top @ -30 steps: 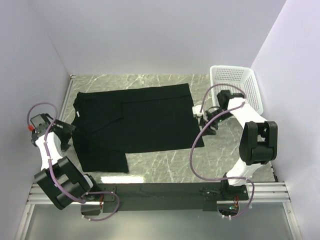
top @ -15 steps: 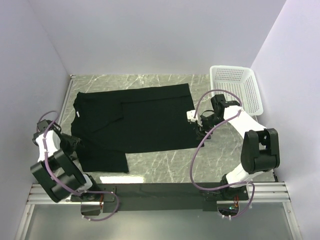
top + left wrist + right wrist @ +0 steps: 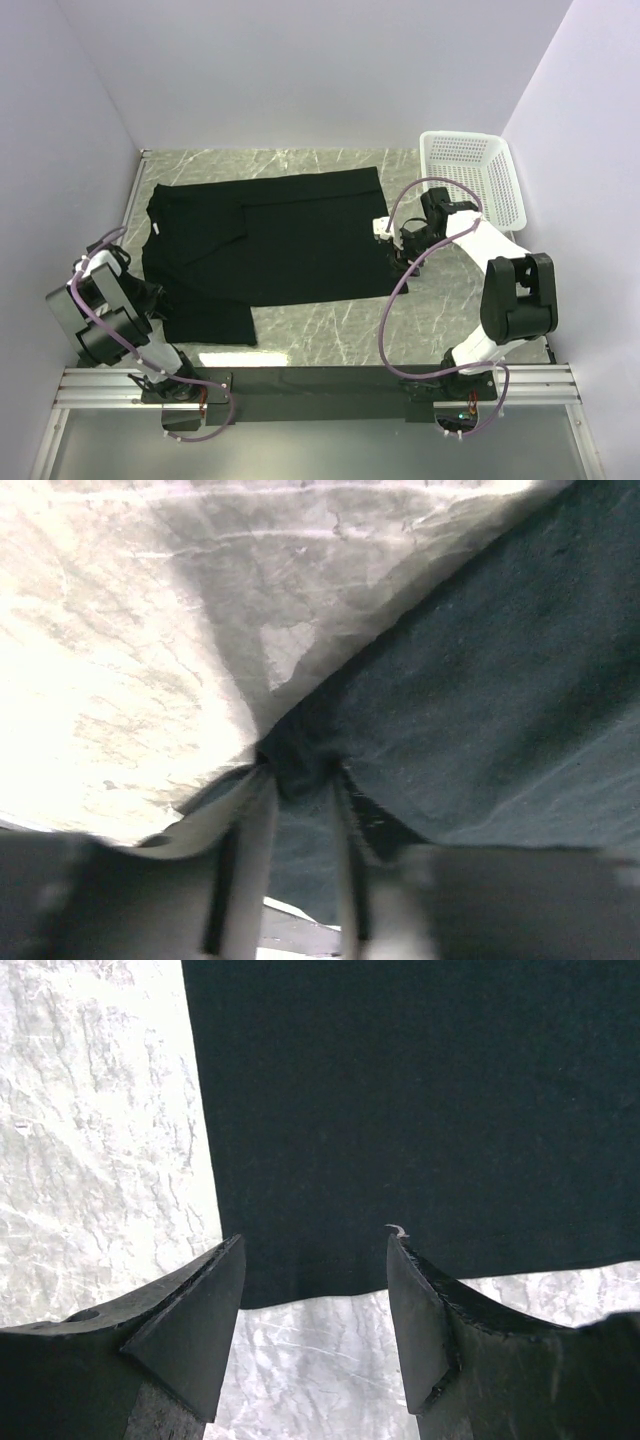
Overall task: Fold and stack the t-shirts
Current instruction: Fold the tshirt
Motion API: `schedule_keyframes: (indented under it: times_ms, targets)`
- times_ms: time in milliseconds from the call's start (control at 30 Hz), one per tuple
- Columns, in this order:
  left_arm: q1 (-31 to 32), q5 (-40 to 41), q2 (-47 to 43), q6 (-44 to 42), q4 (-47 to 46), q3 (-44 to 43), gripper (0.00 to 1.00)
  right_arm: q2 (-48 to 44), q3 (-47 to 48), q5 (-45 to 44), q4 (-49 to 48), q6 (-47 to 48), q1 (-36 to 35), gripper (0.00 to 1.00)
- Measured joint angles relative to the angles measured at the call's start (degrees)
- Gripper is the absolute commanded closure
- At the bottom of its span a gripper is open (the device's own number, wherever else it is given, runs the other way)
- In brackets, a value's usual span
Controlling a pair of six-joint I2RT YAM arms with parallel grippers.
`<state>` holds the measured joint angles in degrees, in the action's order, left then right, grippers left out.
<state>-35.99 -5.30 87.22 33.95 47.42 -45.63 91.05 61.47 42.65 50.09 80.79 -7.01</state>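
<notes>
- The black t-shirt (image 3: pixel 270 240) lies mostly flat on the marble desk (image 3: pixel 330 330), collar to the left and hem to the right, filling much of the middle.
- Only a start on folding shows. One flap on the collar side is turned in over the body along a slanting crease, and a panel at the near left juts toward the arms. Nothing here is a compact folded packet yet.
- The left pincer (image 3: pixel 298 770) is down at the shirt's near-left edge. Its fingers are drawn narrow with a small tuck of black cloth bunched between the tips, so I judge it has that edge in its grip.
- The right pincer (image 3: pixel 315 1250) stands wide over the near-right corner of the hem, one finger on either side of the cloth edge and nothing between them.
- I read this as the taking-hold stage of a fold: one side gripped, the other poised but not yet closed.
- Most of the folding is left, and all of the stacking. No pile shows anywhere, and only this one shirt is in view.
- The white basket (image 3: pixel 470 175) sits at the far right, apart from the shirt.
</notes>
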Motion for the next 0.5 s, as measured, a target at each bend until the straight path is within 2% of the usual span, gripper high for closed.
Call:
schedule_keyframes:
  times_ms: [33, 67, 200, 500]
  targets:
    - [0.02, -0.11, 0.13, 0.04, -0.13, 0.00, 0.76, 0.09, 0.00, -0.02, 0.02, -0.04, 0.00, 0.35]
    - [0.00, -0.28, 0.42, -0.09, -0.15, -0.09, 0.85, 0.20, 0.00, 0.00, 0.00, -0.24, 0.00, 0.35]
    - [0.02, -1.68, 1.42, -0.37, -0.35, -0.79, 0.99, 0.28, 0.00, -0.07, -0.11, -0.94, 0.00, 0.36]
    - [0.04, -6.01, 1.14, -0.57, -3.67, -2.43, 0.99, 0.28, 0.00, -1.18, 0.33, -0.57, 0.00, 0.36]
